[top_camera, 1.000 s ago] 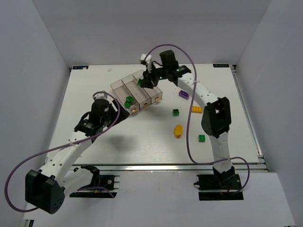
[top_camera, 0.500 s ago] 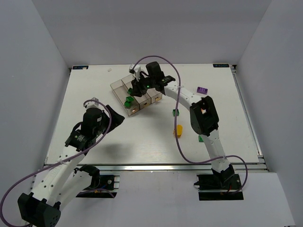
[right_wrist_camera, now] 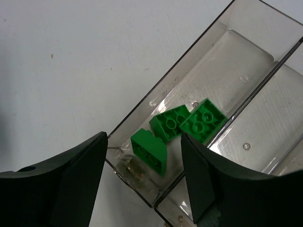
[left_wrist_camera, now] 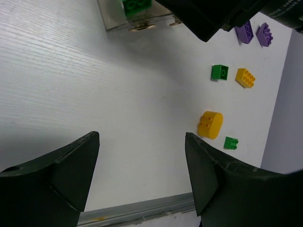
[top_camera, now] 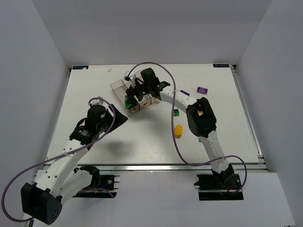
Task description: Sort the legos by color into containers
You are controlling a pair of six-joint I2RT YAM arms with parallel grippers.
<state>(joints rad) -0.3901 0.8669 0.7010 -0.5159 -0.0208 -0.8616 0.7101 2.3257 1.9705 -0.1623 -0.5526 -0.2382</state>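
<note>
the right hand (right_wrist_camera: 142, 184) is hovering spread and empty over the bin (right_wrist_camera: 208, 56) gathering green legos (right_wrist_camera: 182, 124); the left hand (left_wrist_camera: 141, 175), also spread, is idling over the bench (left_wrist_camera: 94, 94).

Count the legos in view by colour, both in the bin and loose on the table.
Green legos: 5 (3 in the bin, 2 on the table)
Purple legos: 2
Yellow-orange legos: 2
Total: 9
</note>
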